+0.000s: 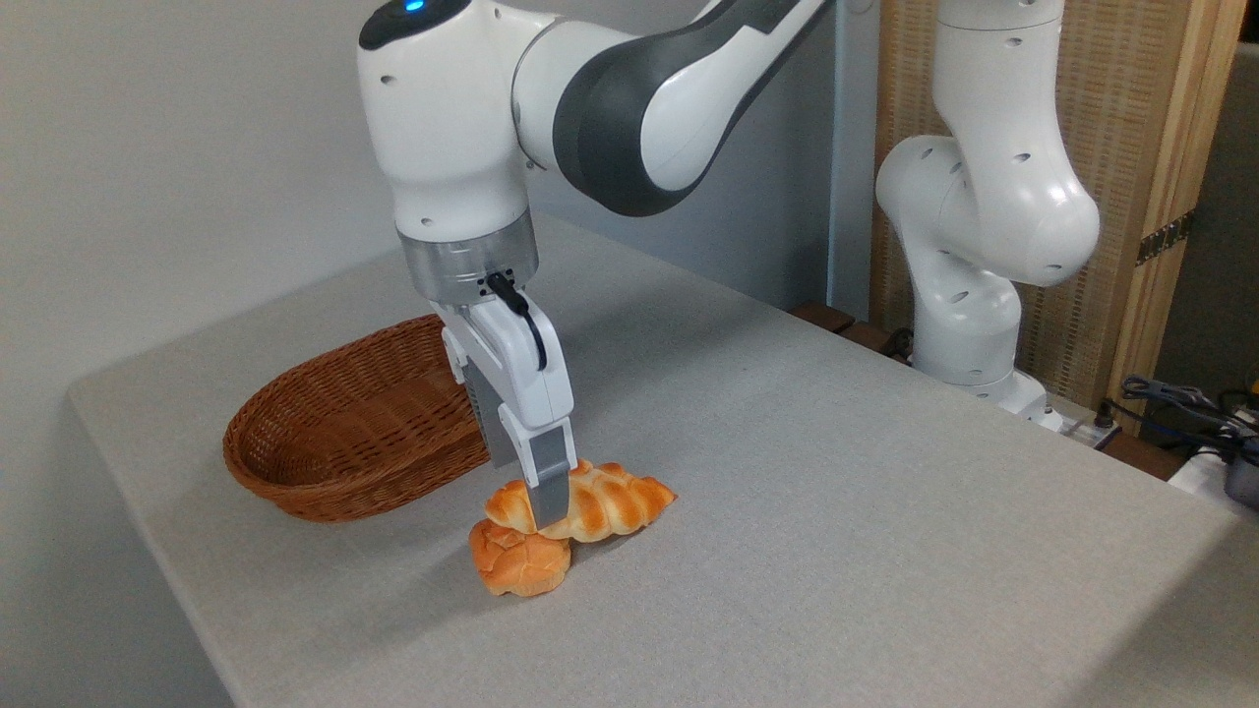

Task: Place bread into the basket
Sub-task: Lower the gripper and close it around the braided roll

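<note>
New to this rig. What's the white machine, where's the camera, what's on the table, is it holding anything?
The white jointed machine is a robot arm fixed at the table's far edge. Its base column stands at the right; the arm bends over toward the left. There is only one picture, taken by a fixed camera that looks down at the table from the front.

At the arm's tip is its hand, a two-finger clamp that points down. It is down over the braided loaf, one finger in front of it. The other finger is hidden, but the hand is open and holds nothing.

On the grey table also lie a small round bun, touching the loaf's near side, and a brown wicker basket to the left with nothing visible inside.
</note>
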### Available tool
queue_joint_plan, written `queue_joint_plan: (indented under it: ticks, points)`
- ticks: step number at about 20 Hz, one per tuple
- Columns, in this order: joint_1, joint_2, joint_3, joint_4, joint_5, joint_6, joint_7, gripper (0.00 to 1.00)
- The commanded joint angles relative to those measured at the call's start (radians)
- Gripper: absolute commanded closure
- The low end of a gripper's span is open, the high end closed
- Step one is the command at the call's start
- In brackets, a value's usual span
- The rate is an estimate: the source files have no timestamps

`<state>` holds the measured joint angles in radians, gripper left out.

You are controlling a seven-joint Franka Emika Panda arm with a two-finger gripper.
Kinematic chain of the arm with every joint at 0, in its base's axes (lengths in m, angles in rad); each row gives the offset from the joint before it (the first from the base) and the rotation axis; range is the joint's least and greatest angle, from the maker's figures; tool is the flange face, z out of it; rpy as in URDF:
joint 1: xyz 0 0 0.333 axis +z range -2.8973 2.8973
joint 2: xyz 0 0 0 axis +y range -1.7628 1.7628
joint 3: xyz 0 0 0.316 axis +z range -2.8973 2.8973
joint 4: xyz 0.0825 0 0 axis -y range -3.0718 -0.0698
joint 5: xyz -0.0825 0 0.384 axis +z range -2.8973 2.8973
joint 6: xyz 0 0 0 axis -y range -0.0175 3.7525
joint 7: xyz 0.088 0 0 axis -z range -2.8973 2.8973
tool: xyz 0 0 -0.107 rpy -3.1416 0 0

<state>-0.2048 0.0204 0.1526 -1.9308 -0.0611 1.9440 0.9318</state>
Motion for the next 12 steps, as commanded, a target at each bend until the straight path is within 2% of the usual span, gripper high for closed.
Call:
queue_joint_plan:
  ticks: [1, 7, 9, 11, 12]
  points:
    - [-0.002, 0.012, 0.01, 0.006, -0.009, -0.011, 0.027, 0.0]
    - [-0.004, 0.027, 0.01, -0.002, -0.009, -0.022, 0.042, 0.0]
    - [-0.002, 0.029, 0.01, -0.002, -0.011, -0.027, 0.042, 0.18]
    - [-0.002, 0.029, 0.01, -0.002, -0.017, -0.027, 0.042, 0.47]
    - [-0.002, 0.029, 0.01, -0.002, -0.02, -0.027, 0.042, 0.55]
